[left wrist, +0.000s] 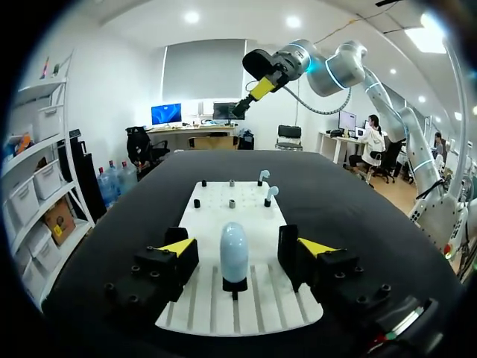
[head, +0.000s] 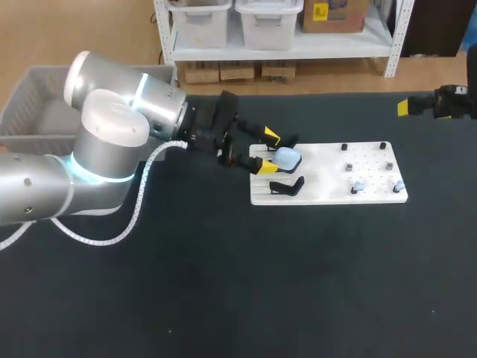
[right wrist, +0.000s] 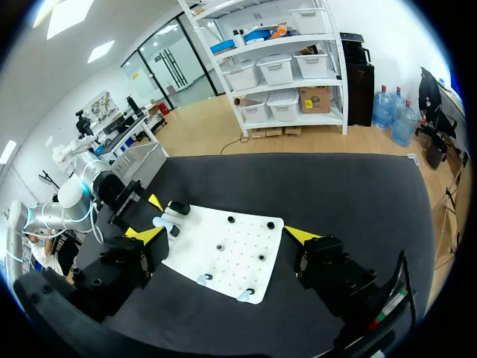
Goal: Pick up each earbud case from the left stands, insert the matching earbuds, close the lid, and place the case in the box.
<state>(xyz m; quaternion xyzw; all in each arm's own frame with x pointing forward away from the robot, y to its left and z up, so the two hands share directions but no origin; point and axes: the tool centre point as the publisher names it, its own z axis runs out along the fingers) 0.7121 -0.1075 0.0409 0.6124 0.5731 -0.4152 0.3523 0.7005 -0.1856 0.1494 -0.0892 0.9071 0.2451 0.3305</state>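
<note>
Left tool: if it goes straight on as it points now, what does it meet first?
Probably the case on its stand, right ahead of the left tool, in line with its open gap; the depth is unclear.

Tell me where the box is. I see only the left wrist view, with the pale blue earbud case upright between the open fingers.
Observer: The grey slatted box is at the table's far left, behind the left arm.
Operator: Report any other stand near the case.
Observer: An empty black stand sits on the white board beside the earbud case, on the side nearer the robot.
Operator: Check the right gripper.
Observer: The right wrist view shows the right gripper open and holding nothing.
</note>
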